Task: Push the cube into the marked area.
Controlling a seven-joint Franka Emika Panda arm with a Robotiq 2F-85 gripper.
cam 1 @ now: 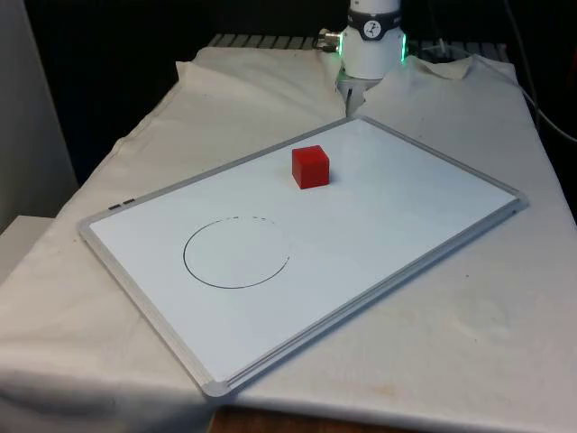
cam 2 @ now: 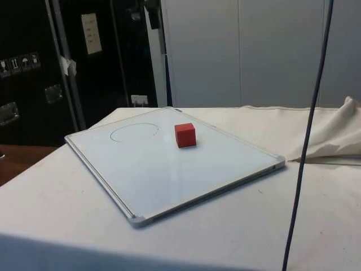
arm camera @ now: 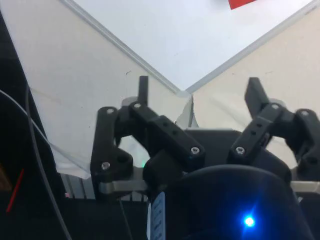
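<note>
A red cube (cam 1: 310,167) (cam 2: 185,135) rests on a white board (cam 1: 397,207) (cam 2: 169,169), towards the board's far half in the front view. A thin black circle (cam 1: 237,253) (cam 2: 134,132) is drawn on the board, nearer the camera and towards the front view's left of the cube. The cube lies outside the circle. In the wrist view my gripper (arm camera: 199,87) is open with nothing between its fingers. It hangs well above a corner of the board (arm camera: 190,35), and a sliver of the cube (arm camera: 242,3) shows at the picture's edge.
The board lies at an angle on the white cloth (cam 1: 469,325), with a raised grey frame (cam 1: 297,347) around it. A dark cable (cam 2: 307,141) hangs down in the side view. The cloth bunches up near the robot's base (cam 1: 371,45).
</note>
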